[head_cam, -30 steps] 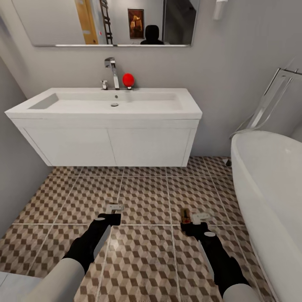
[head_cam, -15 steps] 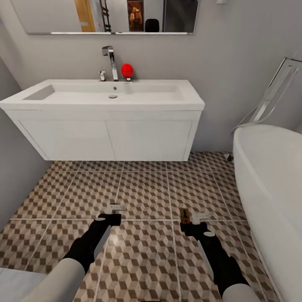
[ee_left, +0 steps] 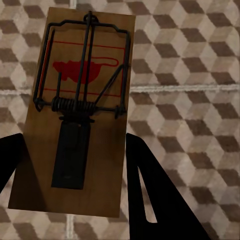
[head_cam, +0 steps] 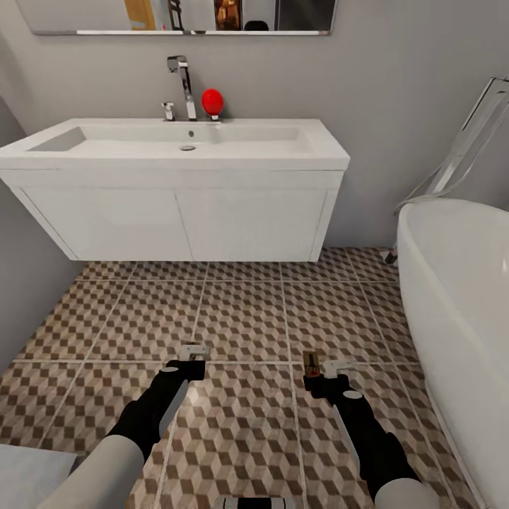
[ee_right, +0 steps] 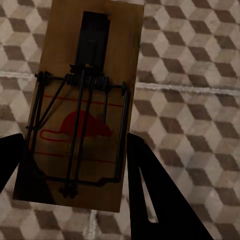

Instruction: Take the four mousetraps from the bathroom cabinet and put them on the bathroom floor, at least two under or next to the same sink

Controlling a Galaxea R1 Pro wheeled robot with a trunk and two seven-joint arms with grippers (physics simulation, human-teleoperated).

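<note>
Two arms held low over the tiled bathroom floor (head_cam: pixel 240 318), each carrying a mousetrap, facing a wall-hung sink.

At upper left of the head view, the white sink (head_cam: pixel 177 141) holds only its drain; a chrome tap (head_cam: pixel 182 85) and a red ball-shaped item (head_cam: pixel 212 101) stand at its back rim. At lower left, the left arm reaches forward and down; the left gripper (head_cam: pixel 192 351) is clamped on the left mousetrap (ee_left: pixel 80 110), its dark fingers (ee_left: pixel 150 200) pressed against the board's long edges, the board above the tiles. At lower centre-right, the right arm is posed likewise; the right gripper (head_cam: pixel 319 366) is clamped on the right mousetrap (ee_right: pixel 82 107), seen with its printed face showing in the head view. At the right edge, the white bathtub (head_cam: pixel 452 283); its contents cannot be seen.
</note>
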